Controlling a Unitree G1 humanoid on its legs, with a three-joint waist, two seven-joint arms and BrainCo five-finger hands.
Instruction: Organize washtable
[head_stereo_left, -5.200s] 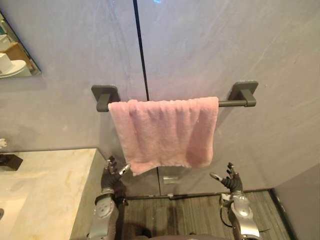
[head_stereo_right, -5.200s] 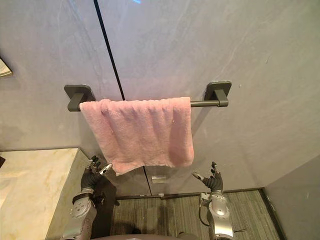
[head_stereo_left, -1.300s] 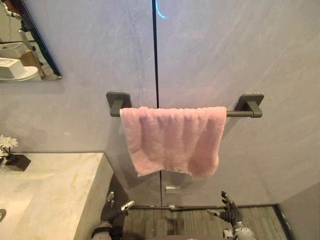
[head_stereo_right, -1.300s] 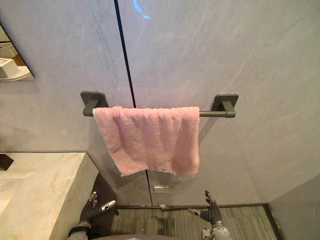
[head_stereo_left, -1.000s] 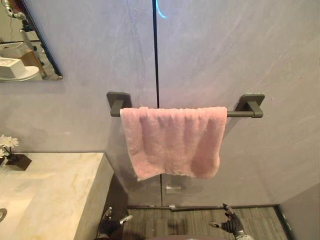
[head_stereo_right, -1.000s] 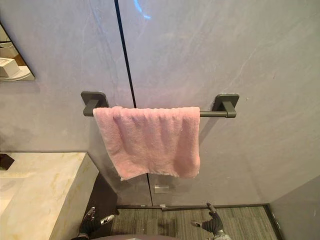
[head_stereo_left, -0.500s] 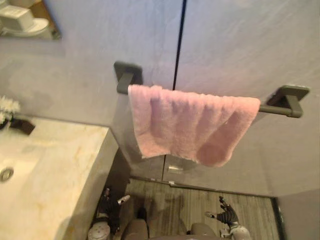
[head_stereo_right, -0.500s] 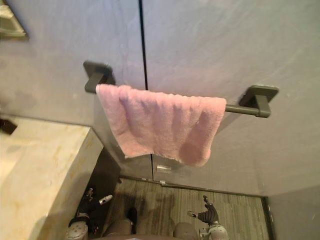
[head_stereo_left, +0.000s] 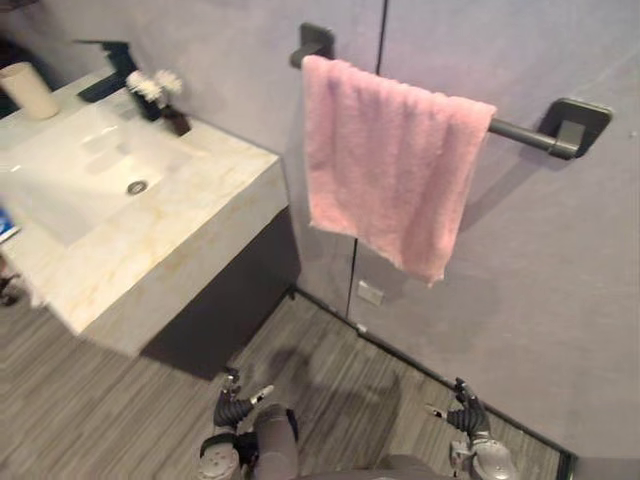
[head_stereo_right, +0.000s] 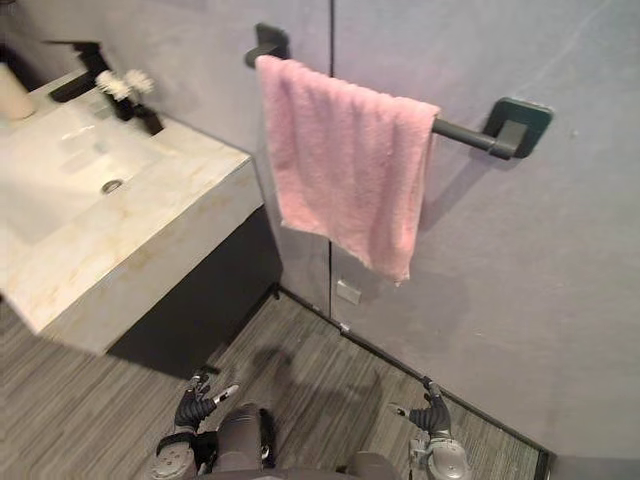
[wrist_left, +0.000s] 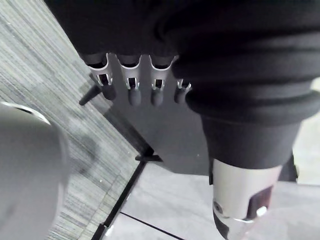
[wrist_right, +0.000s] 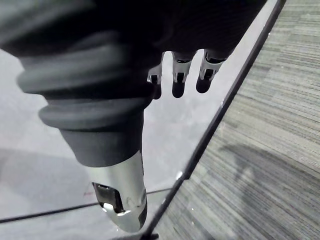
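In the left eye view, the marble washtable (head_stereo_left: 210, 205) is seen with a pale sink (head_stereo_left: 70, 175) sunk into its top and a dark cabinet (head_stereo_left: 232, 300) under it. A black faucet (head_stereo_left: 118, 62), white flowers (head_stereo_left: 150, 85) and a cream cup (head_stereo_left: 27, 90) are set along the washtable's back edge. On the grey wall (head_stereo_left: 500, 300) just past the washtable's end, a pink towel (head_stereo_left: 385, 165) is draped over a dark towel bar (head_stereo_left: 545, 135). Low in front of the washtable, over the striped floor (head_stereo_left: 90, 420), the left hand (head_stereo_left: 236, 408) is held with its fingers spread and empty. The right hand (head_stereo_left: 463, 417) is held farther from the washtable, near the wall.

In the right eye view, the same arrangement is seen.

In the left wrist view, the left hand's fingers (wrist_left: 131, 95) are seen straight, with nothing grasped and the dark cabinet past them.

In the right wrist view, the right hand's fingers (wrist_right: 178, 86) are seen loosely extended and empty, over floor and wall, well apart from the washtable.
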